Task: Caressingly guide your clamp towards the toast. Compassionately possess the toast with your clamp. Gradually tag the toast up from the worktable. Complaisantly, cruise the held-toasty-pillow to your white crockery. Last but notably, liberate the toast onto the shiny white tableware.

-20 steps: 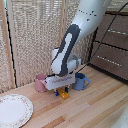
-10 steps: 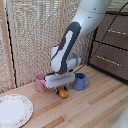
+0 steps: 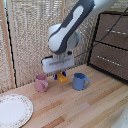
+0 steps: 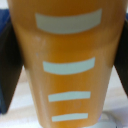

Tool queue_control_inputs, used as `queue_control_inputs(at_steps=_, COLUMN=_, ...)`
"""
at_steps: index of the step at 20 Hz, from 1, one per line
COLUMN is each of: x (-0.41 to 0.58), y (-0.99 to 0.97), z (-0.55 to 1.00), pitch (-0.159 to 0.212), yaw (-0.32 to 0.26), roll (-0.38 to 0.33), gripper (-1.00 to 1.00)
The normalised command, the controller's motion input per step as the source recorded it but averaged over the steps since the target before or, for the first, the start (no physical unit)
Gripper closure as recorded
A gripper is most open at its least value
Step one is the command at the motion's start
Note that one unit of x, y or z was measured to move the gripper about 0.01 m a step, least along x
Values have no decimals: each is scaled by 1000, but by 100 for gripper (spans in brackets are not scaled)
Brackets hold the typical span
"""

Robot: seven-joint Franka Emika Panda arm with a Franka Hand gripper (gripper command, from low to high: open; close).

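Note:
The toast (image 3: 62,78) is a small orange-yellow block held between the dark fingers of my white boxy gripper (image 3: 60,76). It hangs a little above the wooden worktable (image 3: 85,107), between the pink mug and the blue mug. In the wrist view the toast (image 4: 67,65) fills the picture, orange with pale stripes, with a dark finger (image 4: 9,65) pressed on either side. The white plate (image 3: 14,111) with a faint patterned rim lies at the exterior view's lower left, well apart from the gripper.
A pink mug (image 3: 41,83) stands just to the exterior view's left of the toast and a blue mug (image 3: 80,81) just to its right. A dark drawer cabinet (image 3: 111,45) stands at the right. A reed screen (image 3: 30,35) backs the table.
The gripper has risen with the toast held in it and drifted slightly towards the exterior view's left. The mugs and the plate have not moved.

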Motion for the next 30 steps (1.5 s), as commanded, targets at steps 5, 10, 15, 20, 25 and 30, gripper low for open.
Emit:
queue_control_inputs(at_steps=5, x=188, y=798, z=938, pitch=31, yaw=-9, roll=5, gripper=100)
queue_control_inputs(at_steps=10, x=210, y=781, z=802, pitch=0, yaw=-65, roll=15, gripper=100)
queue_control_inputs(at_steps=15, x=133, y=786, z=367, pitch=1, yaw=-101, roll=6, gripper=100)
queue_control_inputs(at_steps=20, x=143, y=849, z=27, pitch=18, yaw=-104, roll=0, gripper=100)
queue_control_inputs(at_steps=25, x=193, y=898, z=-72, pitch=14, yaw=-89, roll=0, gripper=100)
queue_control_inputs(at_steps=30, x=257, y=922, z=-237, pitch=1, yaw=-78, roll=-1, gripper=100)
